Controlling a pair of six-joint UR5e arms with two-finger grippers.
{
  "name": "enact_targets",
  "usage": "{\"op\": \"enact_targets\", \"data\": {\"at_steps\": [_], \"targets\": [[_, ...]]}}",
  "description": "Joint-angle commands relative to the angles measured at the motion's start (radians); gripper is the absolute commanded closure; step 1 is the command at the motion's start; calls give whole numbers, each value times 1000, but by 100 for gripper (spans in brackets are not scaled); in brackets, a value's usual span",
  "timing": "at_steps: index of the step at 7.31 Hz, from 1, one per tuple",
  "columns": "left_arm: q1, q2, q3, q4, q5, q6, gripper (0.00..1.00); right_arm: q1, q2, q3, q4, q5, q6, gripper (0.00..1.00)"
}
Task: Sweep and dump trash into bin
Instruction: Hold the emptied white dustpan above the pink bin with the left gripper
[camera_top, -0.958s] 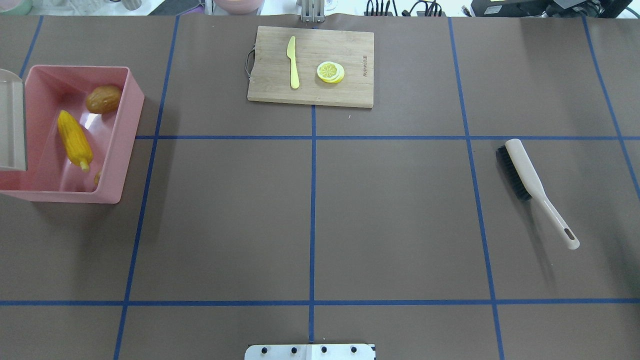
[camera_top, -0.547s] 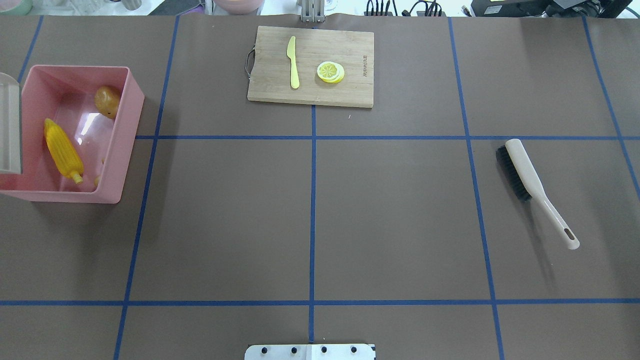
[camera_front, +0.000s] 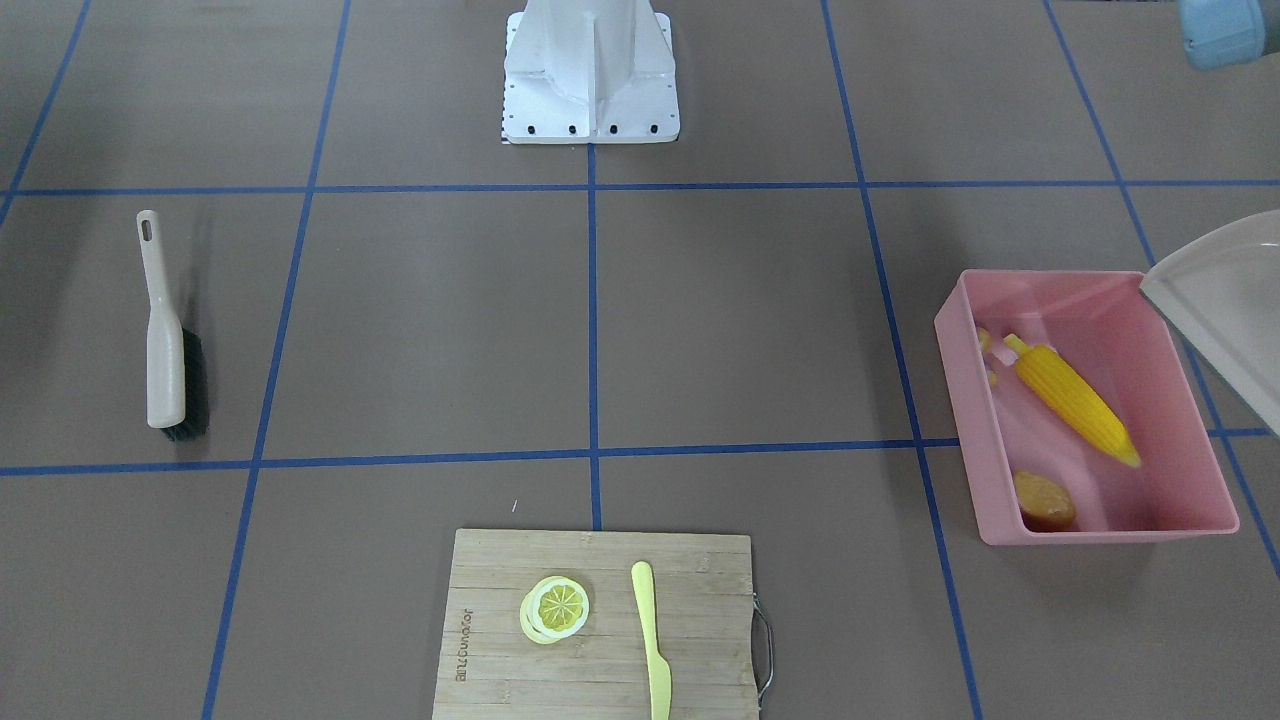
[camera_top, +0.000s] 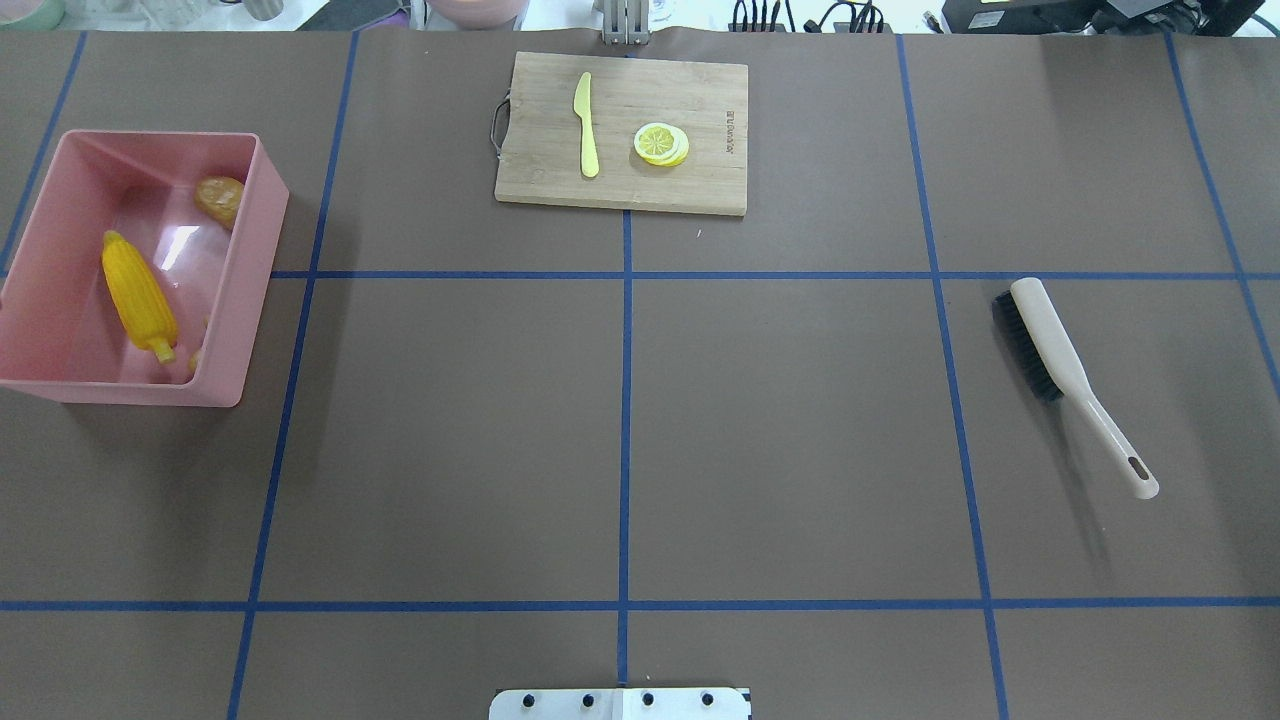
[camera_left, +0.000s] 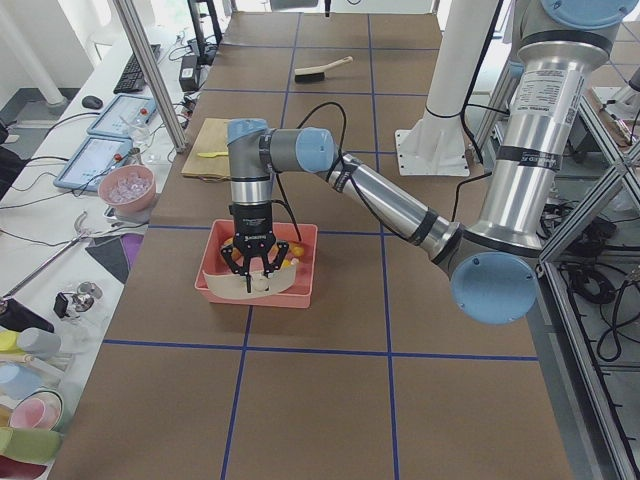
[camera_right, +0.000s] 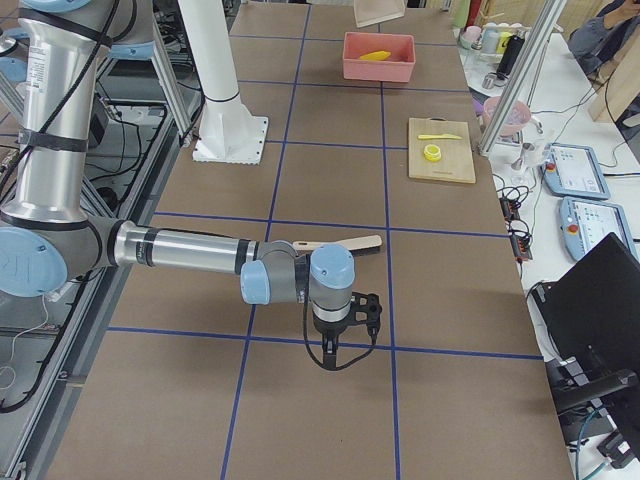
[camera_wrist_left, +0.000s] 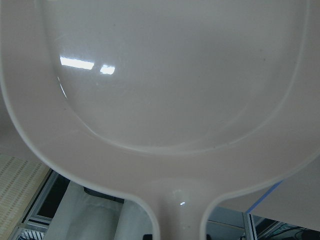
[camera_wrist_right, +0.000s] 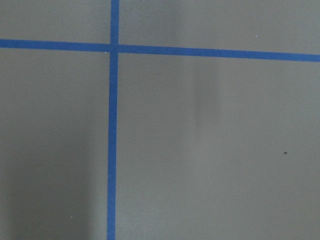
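- The bin (camera_top: 250, 280) is standing near the left edge of the worktop (camera_top: 780, 440), with its long walls slightly turned against the blue tape lines.
- The corn cob (camera_top: 138, 296) is lying inside the bin, along its floor, apart from the walls on both long sides.
- The potato (camera_top: 220, 200) is resting in the far inner corner of the bin, touching the wall on the centre side.
- The ginger root (camera_front: 985, 340) is lying in the bin's near corner, beside the stem end of the corn and mostly hidden by the wall.
- The dustpan (camera_front: 1225, 310) is hanging above the outer edge of the bin, and its lip is reaching over the corner closest to the robot.
- The left gripper (camera_left: 255, 262) is pointing down over the bin with the dustpan under it; whether the jaws are clenched on the handle, I cannot tell.
- The right gripper (camera_right: 338, 355) is hanging above bare worktop, near the brush (camera_top: 1060, 365) but apart from it; its jaws are wide open and empty.
- The cutting board (camera_top: 690, 190) is lying at the far edge, carrying the yellow knife (camera_top: 586, 125) and the lemon slice (camera_top: 660, 143).
- A wide stretch of worktop is lying open between the bin and the brush.
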Motion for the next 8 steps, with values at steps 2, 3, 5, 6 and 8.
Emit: {"op": "enact_targets", "data": {"at_steps": [2,3,5,6,8], "targets": [[-105,3,-20,-129,-7,-138,100,0,6,15,11,-14,1,0],[-107,0,-21,-134,-11,-221,100,0,41,11,-1,-2,10,0],[-134,-3,-21,-169,-216,-378,100,0,71,3,-66,41,15,0],[-133,-9,-8,-189,-334,-410,100,0,97,4,-94,49,13,0],[-92,-27,0,-293,-454,-436,100,-2,197,18,-261,61,-2,0]]}}
